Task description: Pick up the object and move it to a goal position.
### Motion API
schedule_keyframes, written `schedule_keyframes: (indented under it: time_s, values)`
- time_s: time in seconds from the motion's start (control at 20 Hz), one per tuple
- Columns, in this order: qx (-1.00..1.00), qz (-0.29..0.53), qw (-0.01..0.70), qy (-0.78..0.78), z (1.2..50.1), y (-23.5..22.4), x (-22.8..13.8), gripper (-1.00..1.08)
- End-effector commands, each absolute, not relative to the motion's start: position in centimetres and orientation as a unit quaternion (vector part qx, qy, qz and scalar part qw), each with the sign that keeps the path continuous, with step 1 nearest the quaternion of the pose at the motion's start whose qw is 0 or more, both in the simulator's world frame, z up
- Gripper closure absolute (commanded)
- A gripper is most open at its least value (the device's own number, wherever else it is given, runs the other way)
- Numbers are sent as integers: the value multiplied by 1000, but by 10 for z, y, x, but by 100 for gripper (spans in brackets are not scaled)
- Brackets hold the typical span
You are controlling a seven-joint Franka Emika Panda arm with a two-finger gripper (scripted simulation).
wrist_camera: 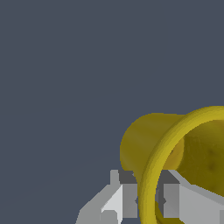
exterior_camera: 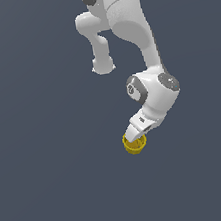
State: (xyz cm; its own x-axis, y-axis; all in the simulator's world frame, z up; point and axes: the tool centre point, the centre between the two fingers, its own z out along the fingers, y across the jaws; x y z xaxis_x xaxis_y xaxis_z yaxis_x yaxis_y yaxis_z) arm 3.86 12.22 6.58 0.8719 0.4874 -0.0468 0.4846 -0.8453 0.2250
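Gripper (exterior_camera: 135,138): white, at the end of the bent arm (exterior_camera: 144,41), angled down toward the exterior view's left; fingers close in on the yellow cup's wall, one inside the hollow and one outside, as the wrist view reads it.
Grip state: pinching the cup rim; jaws narrow, not spread wide.
Yellow cup (exterior_camera: 135,144): directly at the fingertips, touching them, just below and slightly toward the exterior view's left of the wrist.
Cup axis: tilted, not upright; in the wrist view the open mouth (wrist_camera: 188,166) faces the camera and the closed end (wrist_camera: 144,140) points away, so the long axis runs roughly along the gripper's reach.
Fingers (wrist_camera: 124,199): grey pads straddle the rim; contact with the wall looks firm but the far pad is partly hidden by the rim.
Surface (exterior_camera: 54,192): plain dark grey, no shadow or edge to judge height; cannot tell whether the cup is lifted or resting.
Goal position: no marker visible in either view.
Judgement: grasp appears made; the coming move depends on the off-centre rim hold, which could let the cup swing.
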Motion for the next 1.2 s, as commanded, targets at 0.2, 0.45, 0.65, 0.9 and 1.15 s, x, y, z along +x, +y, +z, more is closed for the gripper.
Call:
schedule_keyframes:
  time_s: [0.2,0.45,0.65,0.9,1.15]
  values:
    - [960,7,115,253,66,122,39,108]
    - [961,6,116,253,67,120,39,108]
    - [961,6,116,253,73,109,42,108]
    - [961,6,116,253,90,78,48,108]
    - [961,6,116,253,115,32,59,108]
